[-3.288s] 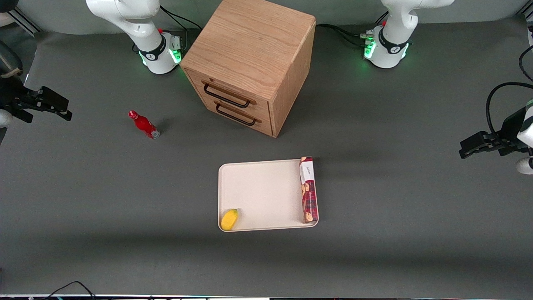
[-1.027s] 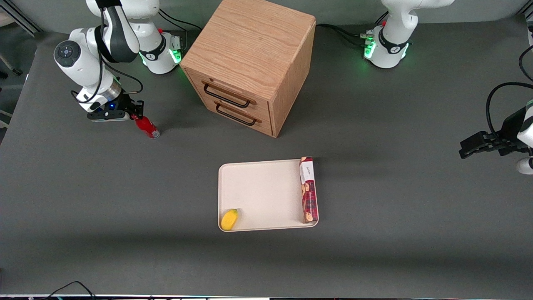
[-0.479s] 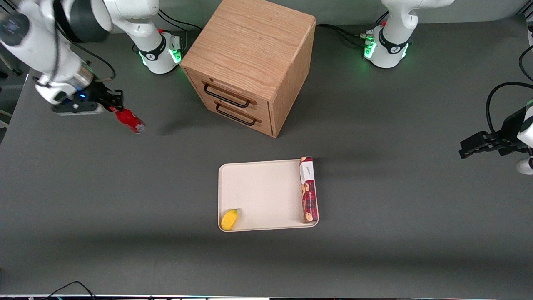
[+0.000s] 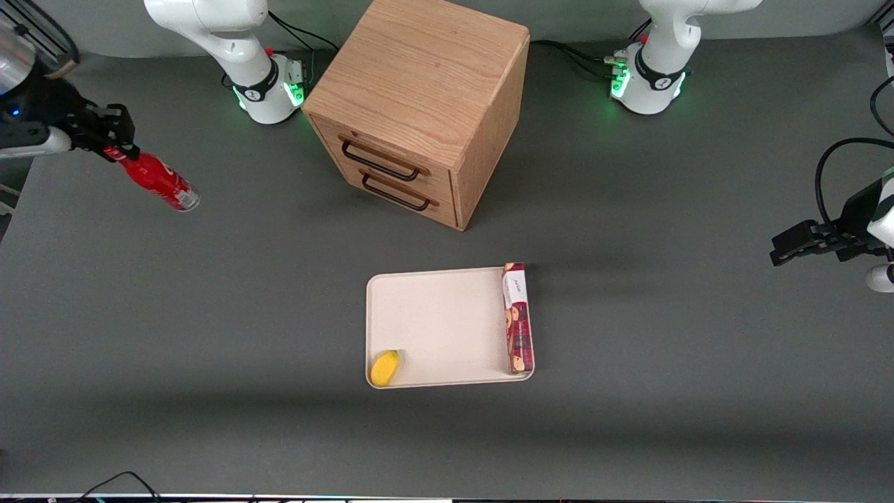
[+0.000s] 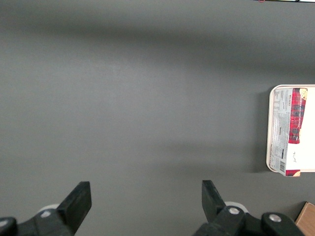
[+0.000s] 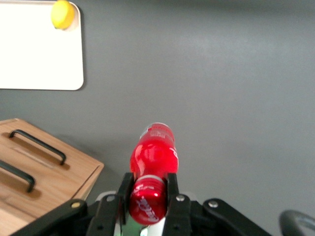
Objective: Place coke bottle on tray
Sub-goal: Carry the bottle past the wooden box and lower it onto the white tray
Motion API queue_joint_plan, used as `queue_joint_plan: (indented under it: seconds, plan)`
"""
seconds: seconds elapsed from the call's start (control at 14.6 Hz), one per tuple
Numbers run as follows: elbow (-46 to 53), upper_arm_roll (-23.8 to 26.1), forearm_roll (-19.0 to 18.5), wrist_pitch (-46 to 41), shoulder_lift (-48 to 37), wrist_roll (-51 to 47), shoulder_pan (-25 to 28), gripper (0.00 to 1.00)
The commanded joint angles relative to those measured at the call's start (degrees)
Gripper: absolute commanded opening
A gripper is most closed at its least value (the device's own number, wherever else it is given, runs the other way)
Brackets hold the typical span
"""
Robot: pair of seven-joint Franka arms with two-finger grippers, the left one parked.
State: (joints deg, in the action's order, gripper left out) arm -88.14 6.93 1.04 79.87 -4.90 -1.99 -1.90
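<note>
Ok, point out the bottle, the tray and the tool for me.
bottle [image 4: 158, 181], front view, red body.
tray [image 4: 440, 325], front view, bare floor.
tool [image 6: 147, 189], right wrist view, between its fingertips, shut on the bottle's cap.

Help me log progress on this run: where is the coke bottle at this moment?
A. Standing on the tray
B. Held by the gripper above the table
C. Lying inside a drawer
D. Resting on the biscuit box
B: the gripper is shut on the coke bottle at its neck, up over the table toward the working arm's end, apart from the tray.
</note>
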Motion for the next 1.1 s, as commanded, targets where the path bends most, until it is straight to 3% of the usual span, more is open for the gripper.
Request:
queue_joint_plan:
  seconds: [0.0,0.27,0.34,0.55,0.82,1.03]
  plan:
    - [18.2,4.1,0.8,-7.1,14.2,-8.0,1.6,0.00]
    - [22.0,16.4,-0.1,-2.3,23.7,-30.3,1.8,0.00]
    - [21.8,18.8,-2.2,0.7,25.7,-35.3,2.3,0.00]
    - [17.3,29.3,-13.8,9.7,33.3,-49.8,3.0,0.00]
    - [6.7,30.9,-19.6,26.2,37.6,-61.0,3.1,0.00]
    - [4.5,31.0,-25.1,30.6,40.9,-66.2,3.4,0.00]
